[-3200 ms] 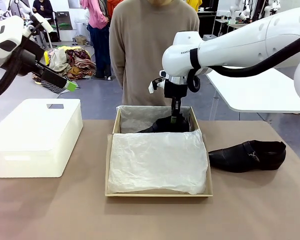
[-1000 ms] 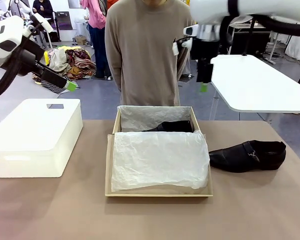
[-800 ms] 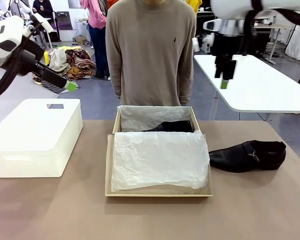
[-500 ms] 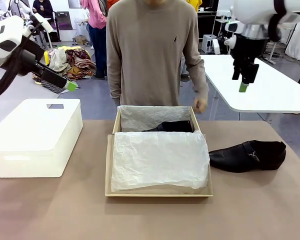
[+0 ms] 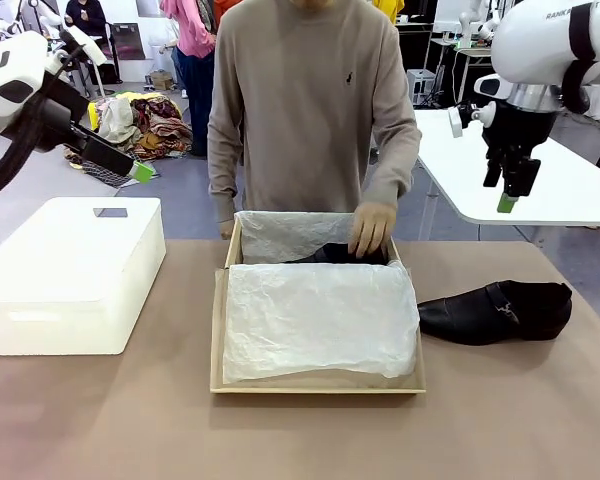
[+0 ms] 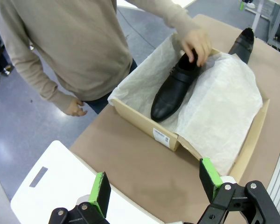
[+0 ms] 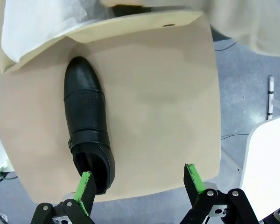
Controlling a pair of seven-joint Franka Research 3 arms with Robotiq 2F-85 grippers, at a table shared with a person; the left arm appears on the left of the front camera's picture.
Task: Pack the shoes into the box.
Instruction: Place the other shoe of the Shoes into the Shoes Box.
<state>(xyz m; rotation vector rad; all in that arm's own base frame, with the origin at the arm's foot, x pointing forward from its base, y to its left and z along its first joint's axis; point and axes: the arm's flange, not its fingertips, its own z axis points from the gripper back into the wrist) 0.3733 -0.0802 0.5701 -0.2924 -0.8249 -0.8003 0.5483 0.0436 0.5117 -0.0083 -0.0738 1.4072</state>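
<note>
One glossy black shoe [image 5: 338, 253] lies in the far half of the tan cardboard box [image 5: 218, 330], beside the white tissue paper [image 5: 315, 315]. A person's hand [image 5: 369, 229] rests on its heel end; the left wrist view shows that hand [image 6: 196, 43] on the shoe [image 6: 173, 88]. The other shoe [image 5: 495, 311] lies on the table to the right of the box. My right gripper [image 5: 506, 200] hangs open high above it, and the right wrist view looks down on that shoe [image 7: 87, 119] between the open fingers [image 7: 86, 185]. My left gripper [image 5: 140, 172] is open, high at the far left.
A white plastic box [image 5: 70, 270] with a lid stands on the table's left side, below my left gripper. The person stands at the far edge behind the cardboard box. A white table [image 5: 520, 180] stands beyond the right side. Brown tabletop [image 5: 300, 435] lies bare in front.
My right arm has swung from above the box's far side out to the right and higher. The person's hand has reached down onto the shoe in the box. Left arm unmoved.
</note>
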